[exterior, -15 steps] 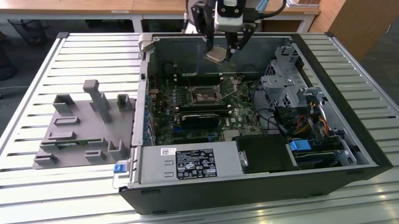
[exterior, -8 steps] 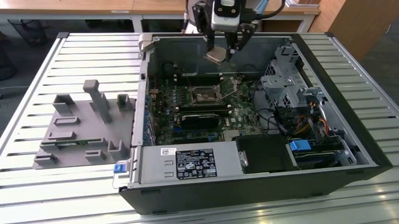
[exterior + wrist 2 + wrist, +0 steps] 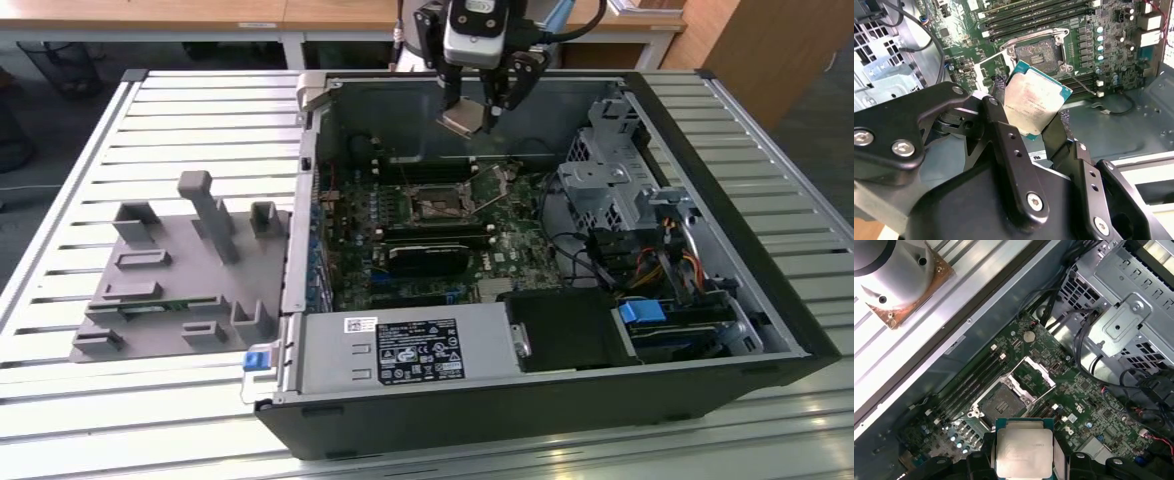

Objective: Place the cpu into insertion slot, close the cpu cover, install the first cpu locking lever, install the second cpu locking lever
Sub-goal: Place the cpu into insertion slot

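- Tool point(image 3: 475, 110) is clenched on the cpu point(image 3: 463, 119). In the second wrist view its two black fingers point(image 3: 1004, 145) pinch the chip by opposite edges.
- The cpu is in the air, touching nothing but the fingers. In the exterior view it hangs tilted inside the open computer case point(image 3: 747, 330), near the far wall and above the far part of the motherboard point(image 3: 400, 270).
- In both wrist views the silvery-beige face with its green edge points at the camera: cpu point(image 3: 1036, 102), cpu point(image 3: 1024, 450).
- The insertion slot point(image 3: 1002, 402) is bare, with a dark centre inside a metal rim. It lies on the board beyond the chip, and the two are apart. It also shows in the exterior view point(image 3: 434, 208) and in the second wrist view point(image 3: 1036, 51).
- The cpu cover point(image 3: 1043, 373) is flipped open and stands up from one side of the slot, so the socket is not covered.
- Long black memory slots point(image 3: 971, 385) run along the side of the socket.
- A metal drive cage point(image 3: 607, 180) with cable bundles sits at the exterior view's right, inside the case.
- A labelled power supply point(image 3: 400, 350) sits at the near edge of the case.
- The case lies on a slatted metal surface point(image 3: 80, 150), and a grey fixture point(image 3: 174, 270) stands on it at the exterior view's left.
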{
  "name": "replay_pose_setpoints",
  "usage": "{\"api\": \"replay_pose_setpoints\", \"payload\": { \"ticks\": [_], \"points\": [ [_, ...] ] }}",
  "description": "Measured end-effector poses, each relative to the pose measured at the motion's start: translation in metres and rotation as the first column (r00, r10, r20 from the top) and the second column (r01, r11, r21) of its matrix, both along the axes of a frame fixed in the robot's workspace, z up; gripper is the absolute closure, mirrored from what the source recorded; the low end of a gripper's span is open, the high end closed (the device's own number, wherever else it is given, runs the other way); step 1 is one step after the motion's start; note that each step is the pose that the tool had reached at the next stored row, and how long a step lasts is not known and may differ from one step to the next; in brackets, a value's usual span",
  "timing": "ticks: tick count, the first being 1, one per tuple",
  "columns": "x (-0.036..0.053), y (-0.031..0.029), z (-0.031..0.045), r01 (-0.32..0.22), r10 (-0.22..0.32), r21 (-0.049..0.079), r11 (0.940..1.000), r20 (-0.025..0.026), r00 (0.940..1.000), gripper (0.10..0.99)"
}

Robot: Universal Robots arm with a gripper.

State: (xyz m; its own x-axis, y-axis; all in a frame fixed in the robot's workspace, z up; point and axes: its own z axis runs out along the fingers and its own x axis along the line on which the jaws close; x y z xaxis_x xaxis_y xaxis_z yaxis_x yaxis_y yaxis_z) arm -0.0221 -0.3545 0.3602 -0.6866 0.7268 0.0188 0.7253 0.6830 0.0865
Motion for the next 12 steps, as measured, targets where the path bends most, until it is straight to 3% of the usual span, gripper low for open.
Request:
{"api": "replay_pose_setpoints", "payload": {
  "ticks": [12],
  "points": [
    [0.0,0.0006,-0.0006,0.098,-0.098,0.0,0.9951,0.0,0.9951,0.545]
  ]
}}
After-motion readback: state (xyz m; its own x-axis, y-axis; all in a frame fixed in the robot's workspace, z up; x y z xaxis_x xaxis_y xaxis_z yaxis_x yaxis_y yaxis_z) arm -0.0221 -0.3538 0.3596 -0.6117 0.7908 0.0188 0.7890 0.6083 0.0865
